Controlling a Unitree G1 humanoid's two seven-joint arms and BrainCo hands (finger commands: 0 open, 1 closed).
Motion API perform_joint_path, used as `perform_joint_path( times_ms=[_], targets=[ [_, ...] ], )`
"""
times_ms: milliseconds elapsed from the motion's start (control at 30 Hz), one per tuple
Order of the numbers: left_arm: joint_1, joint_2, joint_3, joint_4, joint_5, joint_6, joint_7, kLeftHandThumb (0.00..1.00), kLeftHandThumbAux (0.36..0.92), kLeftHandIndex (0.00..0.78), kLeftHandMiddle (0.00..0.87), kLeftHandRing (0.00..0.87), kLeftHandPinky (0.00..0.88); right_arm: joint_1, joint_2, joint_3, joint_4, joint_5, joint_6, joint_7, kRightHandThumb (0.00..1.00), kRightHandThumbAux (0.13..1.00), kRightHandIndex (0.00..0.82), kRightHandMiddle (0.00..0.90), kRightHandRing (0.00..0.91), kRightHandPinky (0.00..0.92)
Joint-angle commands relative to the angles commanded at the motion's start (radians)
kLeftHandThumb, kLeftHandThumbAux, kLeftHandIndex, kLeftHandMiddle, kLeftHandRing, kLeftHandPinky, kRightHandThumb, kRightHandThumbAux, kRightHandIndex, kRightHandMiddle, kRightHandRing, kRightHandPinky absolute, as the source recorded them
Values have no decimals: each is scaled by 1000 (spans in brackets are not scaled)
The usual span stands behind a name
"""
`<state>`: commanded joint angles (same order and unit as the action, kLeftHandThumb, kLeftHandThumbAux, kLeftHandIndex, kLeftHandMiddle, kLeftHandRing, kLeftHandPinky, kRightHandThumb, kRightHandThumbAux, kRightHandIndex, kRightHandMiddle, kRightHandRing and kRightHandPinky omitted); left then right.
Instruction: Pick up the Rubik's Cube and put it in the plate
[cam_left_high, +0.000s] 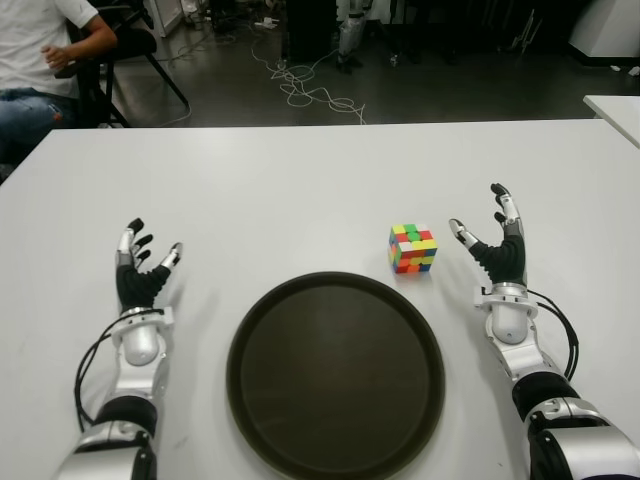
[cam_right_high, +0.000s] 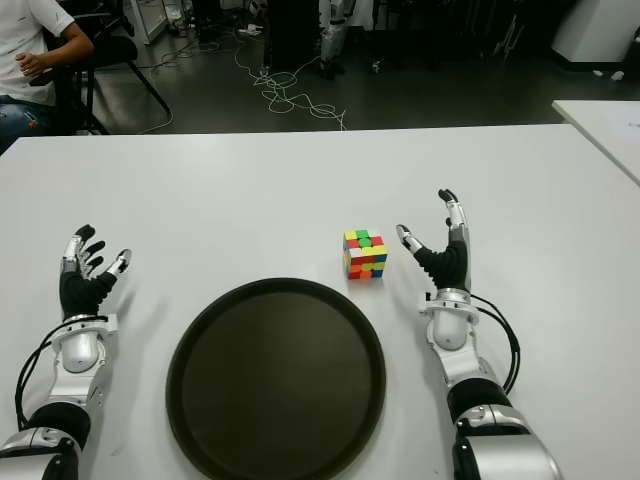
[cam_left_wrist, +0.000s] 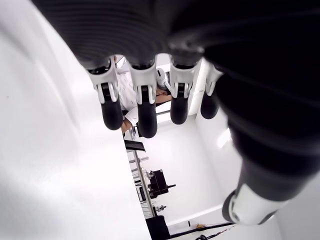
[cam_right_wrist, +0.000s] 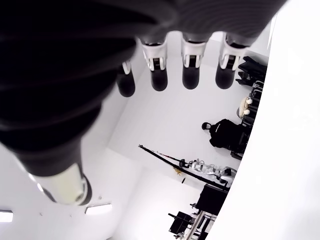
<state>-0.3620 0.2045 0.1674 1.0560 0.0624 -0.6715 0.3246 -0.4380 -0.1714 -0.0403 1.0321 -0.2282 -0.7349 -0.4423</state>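
White table (cam_left_high: 300, 180): Rubik's Cube (cam_left_high: 413, 248) sits flat, one face toward the robot.

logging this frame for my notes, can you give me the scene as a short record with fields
cube: Rubik's Cube on the white table, just beyond the plate's far right rim, not in it
plate: dark round plate, nothing in it
right hand: right hand open, to the right of the cube, not touching it
left hand: left hand open, left of the plate, holding nothing
task state: cube not yet picked up
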Motion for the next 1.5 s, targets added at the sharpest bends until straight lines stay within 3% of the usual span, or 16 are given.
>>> perform_joint_path(
  times_ms=[533, 1500],
  targets=[
    [-7, -5, 8, 6, 0, -4, 11, 207, 738, 87, 126, 122, 116, -5, 1, -4, 7, 6, -6, 5, 265, 654, 0, 0, 0, 0],
    [-3, 1, -6, 3, 23, -20, 23, 226, 736, 89, 133, 135, 136, -5, -2, -1, 4, -4, -5, -8, 268, 693, 0, 0, 0, 0]
  ],
)
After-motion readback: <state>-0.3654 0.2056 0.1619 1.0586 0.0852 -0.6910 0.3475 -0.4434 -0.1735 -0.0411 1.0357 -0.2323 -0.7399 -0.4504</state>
